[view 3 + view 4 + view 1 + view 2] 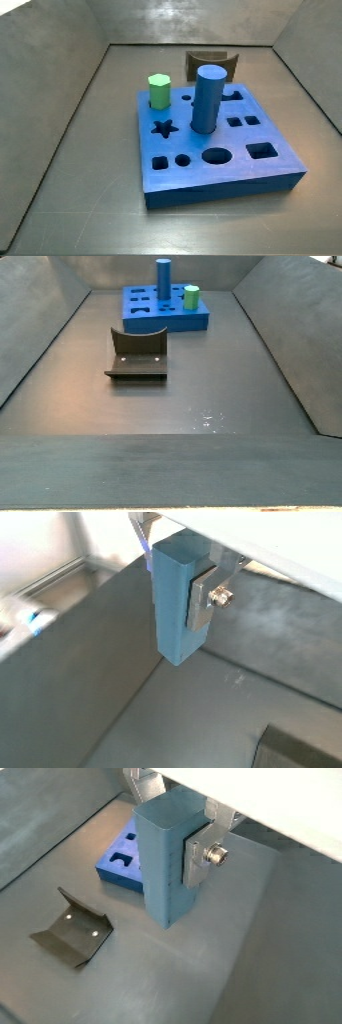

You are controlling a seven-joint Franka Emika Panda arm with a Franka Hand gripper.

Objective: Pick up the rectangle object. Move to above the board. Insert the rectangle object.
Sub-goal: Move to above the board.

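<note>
Rectangle object point(167, 858) — upright in the tool point(187, 853), fingers point(203, 856) clamped — clear of floor.

A lab test rig: grey walled bin point(80, 366), gripper point(187, 843) over its floor

In a side view a dark-blue cylinder point(207, 98) stands mid-frame, a green peg point(160, 92) left of it, a brown arch point(207, 62) above; the fixture point(138, 353) sits centre-right on the worktop point(227, 386).
</note>
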